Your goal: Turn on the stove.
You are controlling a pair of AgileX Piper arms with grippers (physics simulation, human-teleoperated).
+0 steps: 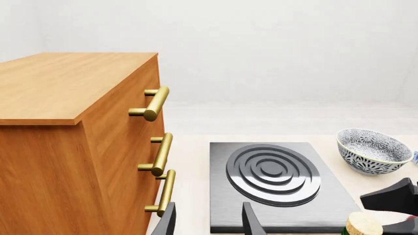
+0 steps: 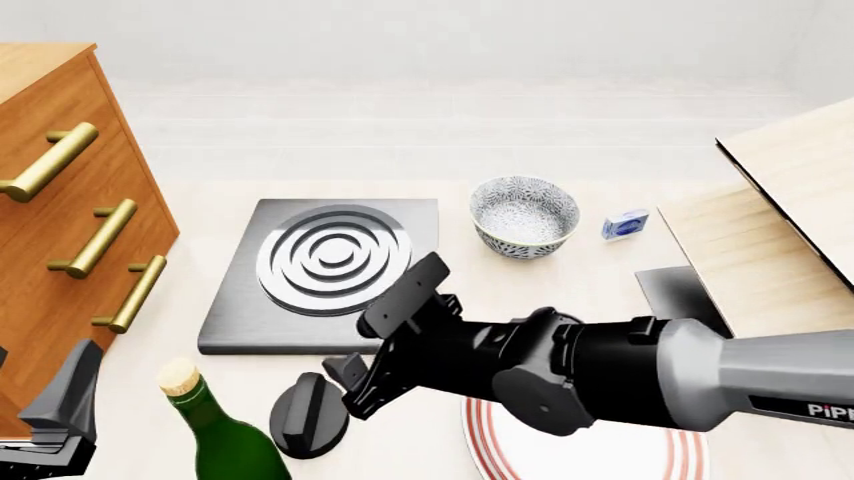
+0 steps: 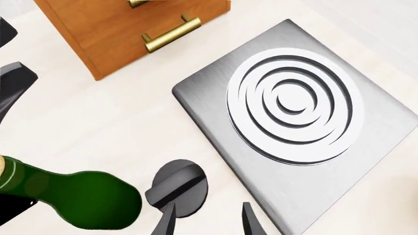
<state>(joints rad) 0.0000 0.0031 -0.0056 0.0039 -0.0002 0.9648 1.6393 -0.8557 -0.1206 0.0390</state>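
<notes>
The stove (image 2: 240,300) is a flat dark grey slab with a round burner (image 2: 334,258) of silver rings; it also fills the right wrist view (image 3: 216,112) and shows in the left wrist view (image 1: 225,196). Its small black knob (image 2: 310,415) lies on the table in front of the slab, beside a green bottle. My right gripper (image 2: 350,385) hovers just over the knob (image 3: 176,188), open, one fingertip (image 3: 164,220) overlapping the knob's edge. My left gripper (image 2: 54,420) stays open at the near left, by the drawers, holding nothing.
A wooden drawer cabinet (image 2: 54,200) with brass handles stands left. The corked green bottle (image 2: 220,435) is near the knob. A patterned bowl (image 2: 525,215), a small blue box (image 2: 625,225), a red-rimmed plate (image 2: 587,455) and a wooden board (image 2: 787,210) lie to the right.
</notes>
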